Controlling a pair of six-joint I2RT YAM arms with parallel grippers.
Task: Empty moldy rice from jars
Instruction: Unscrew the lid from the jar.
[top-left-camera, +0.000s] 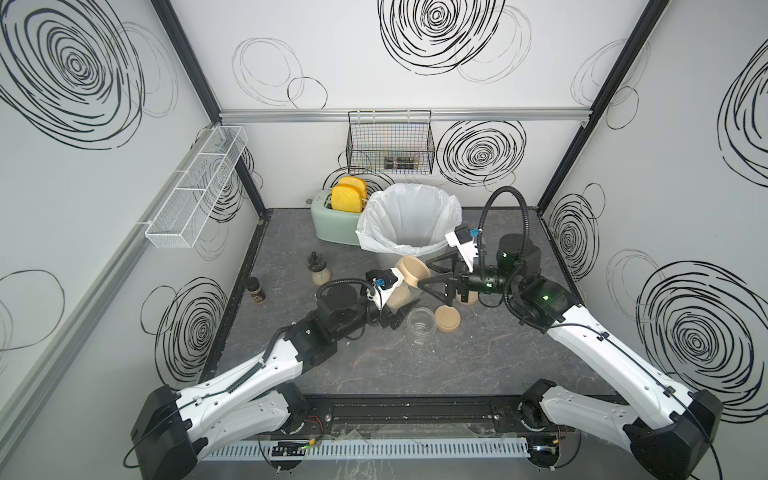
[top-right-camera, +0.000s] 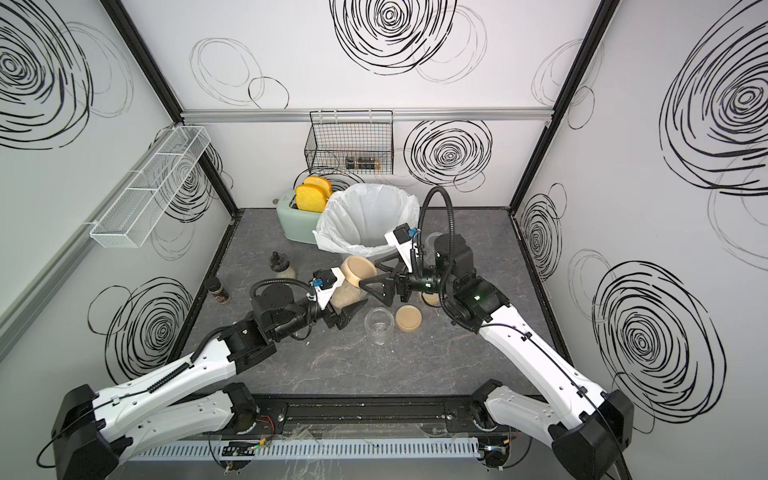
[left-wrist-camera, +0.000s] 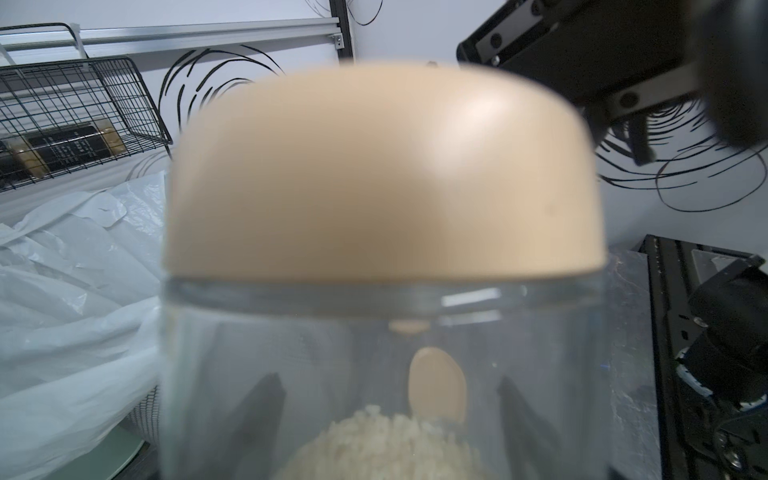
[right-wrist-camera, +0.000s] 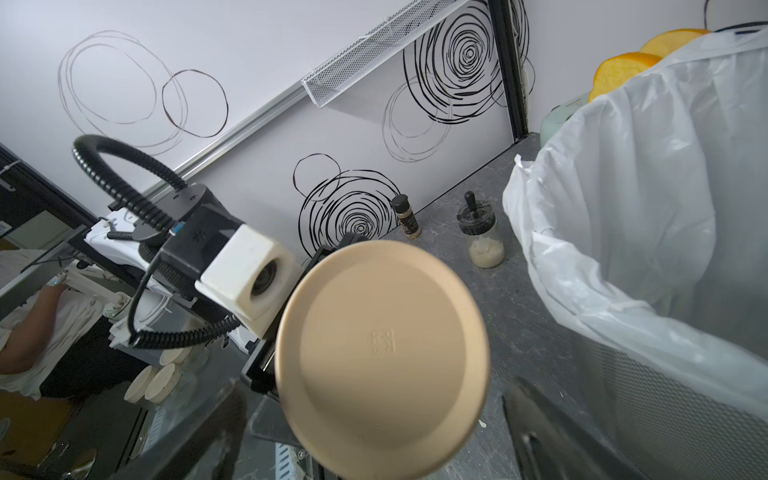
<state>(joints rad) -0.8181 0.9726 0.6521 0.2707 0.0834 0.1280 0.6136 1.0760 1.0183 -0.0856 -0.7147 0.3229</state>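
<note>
- While the left gripper (top-left-camera: 401, 298) pinches the held jar (top-left-camera: 406, 291) by its clear body, the jar lies tilted. Its base is toward that gripper and its mouth end is raised toward the opposite tool. In the left wrist view a dark finger (left-wrist-camera: 266, 399) shows through the wall on each side.
- Inside it, the moldy rice (left-wrist-camera: 390, 440) is heaped at the low base end, well apart from the mouth.
- Seated on that mouth is the tan lid (top-left-camera: 413, 270). In the right wrist view its flat face shows almost full-on, so the jar's long axis runs nearly in line with the right tool's approach.
- Just behind the held jar stands the bin (top-left-camera: 376, 232), white-lined, with its opening upward.
- Nearer the robot an empty jar (top-left-camera: 421, 326) stands upright, with a loose lid (top-left-camera: 447, 319) just beside it.
- Farthest right, the right gripper (top-left-camera: 428, 273) has its jaws spread wide. One tip is above the tan lid's rim and one below, and contact cannot be confirmed.
- Judgement: this is the free tool and the nearer one to the lid. The coming move likely calls for closing on the rim while centred on the jar's axis.
</note>
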